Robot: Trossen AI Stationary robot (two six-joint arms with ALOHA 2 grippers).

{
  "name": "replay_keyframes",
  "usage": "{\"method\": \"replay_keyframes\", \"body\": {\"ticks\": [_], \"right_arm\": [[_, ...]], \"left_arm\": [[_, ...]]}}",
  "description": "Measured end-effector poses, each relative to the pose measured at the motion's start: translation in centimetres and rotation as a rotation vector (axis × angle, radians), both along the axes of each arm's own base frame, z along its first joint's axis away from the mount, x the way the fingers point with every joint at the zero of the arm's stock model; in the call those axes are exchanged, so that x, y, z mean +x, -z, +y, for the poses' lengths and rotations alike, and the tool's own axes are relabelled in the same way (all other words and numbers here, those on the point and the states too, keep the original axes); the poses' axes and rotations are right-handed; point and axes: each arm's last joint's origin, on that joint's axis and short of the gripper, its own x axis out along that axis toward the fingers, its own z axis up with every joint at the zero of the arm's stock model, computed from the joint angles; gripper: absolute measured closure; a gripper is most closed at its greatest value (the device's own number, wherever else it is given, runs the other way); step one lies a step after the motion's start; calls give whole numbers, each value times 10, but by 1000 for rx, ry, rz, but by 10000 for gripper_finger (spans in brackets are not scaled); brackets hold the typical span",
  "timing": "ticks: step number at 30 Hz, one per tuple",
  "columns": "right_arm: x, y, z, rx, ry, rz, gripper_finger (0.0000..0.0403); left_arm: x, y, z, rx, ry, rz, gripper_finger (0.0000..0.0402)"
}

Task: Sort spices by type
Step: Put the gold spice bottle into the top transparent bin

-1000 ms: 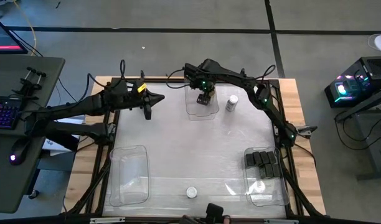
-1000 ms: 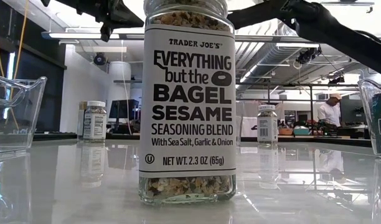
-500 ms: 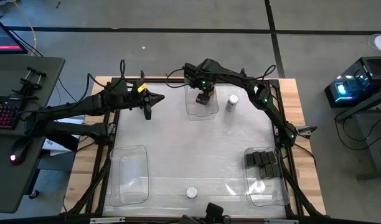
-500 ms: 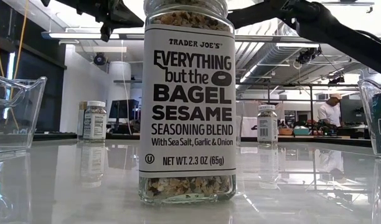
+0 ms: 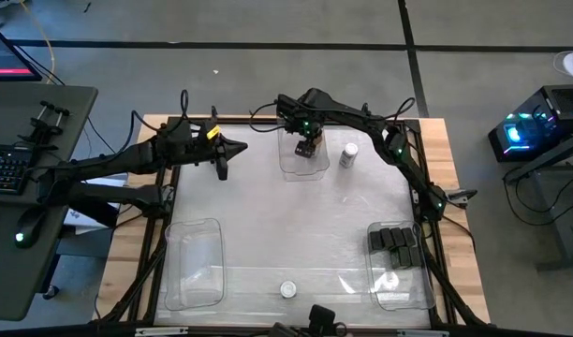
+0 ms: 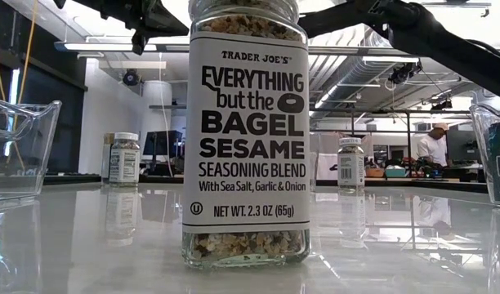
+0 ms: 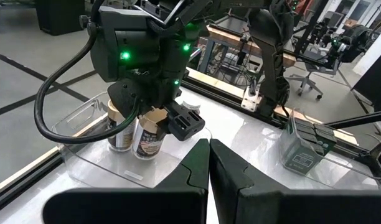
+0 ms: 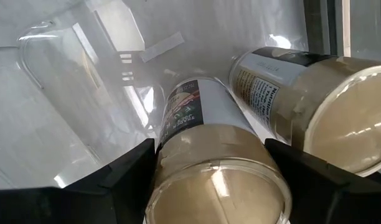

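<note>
The right gripper [image 8: 212, 180] is seen with fingers spread around a tan-lidded jar [image 8: 218, 171] in the clear bin [image 5: 296, 161] at the far edge of the glossy white table [image 5: 286, 225]. The left gripper [image 5: 221, 168], clenched empty, is held above the table's far left.

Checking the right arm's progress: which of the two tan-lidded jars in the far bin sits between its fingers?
The right gripper straddles the tan-lidded jar with the dark label. The pale-labelled jar beside it lies outside the open fingers.
</note>
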Motion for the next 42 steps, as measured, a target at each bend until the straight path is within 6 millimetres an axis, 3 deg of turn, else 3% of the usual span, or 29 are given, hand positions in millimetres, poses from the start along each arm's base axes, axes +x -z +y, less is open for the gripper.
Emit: {"method": "replay_keyframes", "body": {"ticks": [6,15,24,29,38,42], "right_arm": [[-1,0,-2,1,6,2,122],[-4,0,-6,-1,17,10,69],[-11,-3,-11,12,34,30,66],[-20,-20,-12,22,44,3,66],[-37,-67,-5,-4,31,-137,66],[-39,-83,-5,-52,45,-227,66]], "left_arm": [[0,0,0,0,0,0,401],[-1,3,0,-9,0,29,401],[-1,3,0,19,8,42,402],[-1,3,0,21,9,42,401],[-1,1,3,-37,-29,-3,402],[-5,-13,7,-100,-74,-22,401]]}}
